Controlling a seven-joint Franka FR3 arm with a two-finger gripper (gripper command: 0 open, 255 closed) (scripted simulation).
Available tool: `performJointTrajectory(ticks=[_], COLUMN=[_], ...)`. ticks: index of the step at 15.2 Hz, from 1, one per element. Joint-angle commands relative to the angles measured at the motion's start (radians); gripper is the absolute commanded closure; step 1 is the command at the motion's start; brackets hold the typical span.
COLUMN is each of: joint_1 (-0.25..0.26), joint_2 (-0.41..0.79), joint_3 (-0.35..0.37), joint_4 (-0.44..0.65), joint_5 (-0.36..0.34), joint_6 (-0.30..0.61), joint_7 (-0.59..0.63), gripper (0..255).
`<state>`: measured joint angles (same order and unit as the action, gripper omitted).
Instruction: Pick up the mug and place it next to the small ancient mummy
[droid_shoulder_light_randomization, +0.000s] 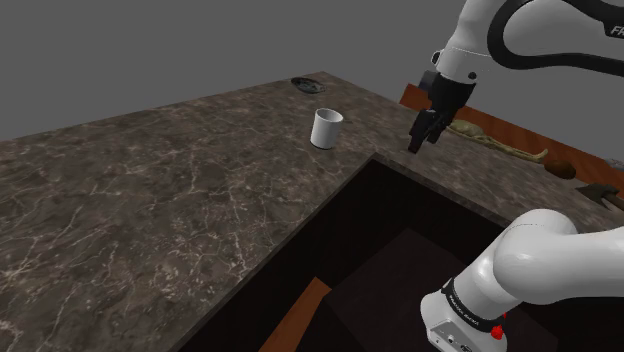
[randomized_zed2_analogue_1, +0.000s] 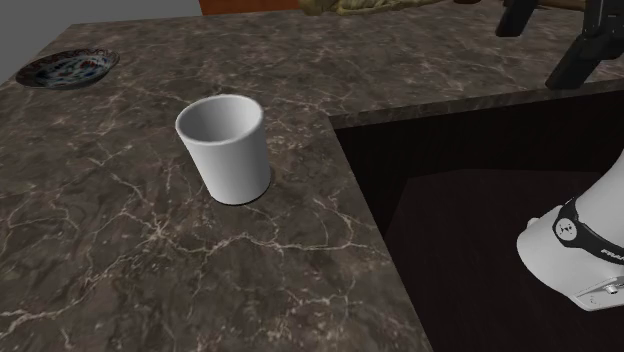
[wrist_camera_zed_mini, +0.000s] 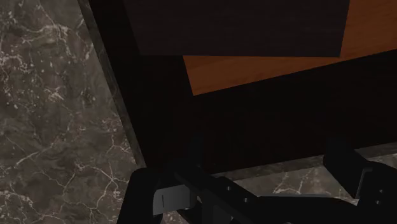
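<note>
A plain white mug (droid_shoulder_light_randomization: 327, 128) (randomized_zed2_analogue_1: 228, 148) stands upright on the dark marbled counter (droid_shoulder_light_randomization: 150, 190), near the corner of a dark recess. My black gripper (droid_shoulder_light_randomization: 423, 142) (randomized_zed2_analogue_1: 548, 40) hangs open above the counter's inner edge, well off the mug toward the shoulder view's right, with nothing between its fingers. In the wrist view the gripper (wrist_camera_zed_mini: 267, 159) looks down past the counter edge (wrist_camera_zed_mini: 121, 127) into the recess. A tan, mummy-like figure (droid_shoulder_light_randomization: 495, 142) (randomized_zed2_analogue_1: 380, 6) lies beyond the gripper on a strip of counter beside reddish-brown wood.
A small dark patterned dish (droid_shoulder_light_randomization: 307, 84) (randomized_zed2_analogue_1: 65, 68) sits at the counter's far edge behind the mug. The deep dark recess (droid_shoulder_light_randomization: 400, 230) opens between counter and stand, with an orange-brown panel (wrist_camera_zed_mini: 267, 63) below. Brown and grey objects (droid_shoulder_light_randomization: 575, 175) lie beyond the figure.
</note>
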<state>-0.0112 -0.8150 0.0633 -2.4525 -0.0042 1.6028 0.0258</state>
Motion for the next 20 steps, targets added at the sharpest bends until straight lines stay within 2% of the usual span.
performJointTrajectory(ticks=[1,10,20], joint_1=[0.000,-0.005,-0.001], joint_2=[0.000,0.379,0.791], joint_3=[0.000,0.043,0.083], joint_4=[0.000,0.221,0.586], joint_5=[0.000,-0.004,-0.050], joint_6=[0.000,0.149,0.183], joint_7=[0.000,0.036,0.086], gripper=[0,0,0])
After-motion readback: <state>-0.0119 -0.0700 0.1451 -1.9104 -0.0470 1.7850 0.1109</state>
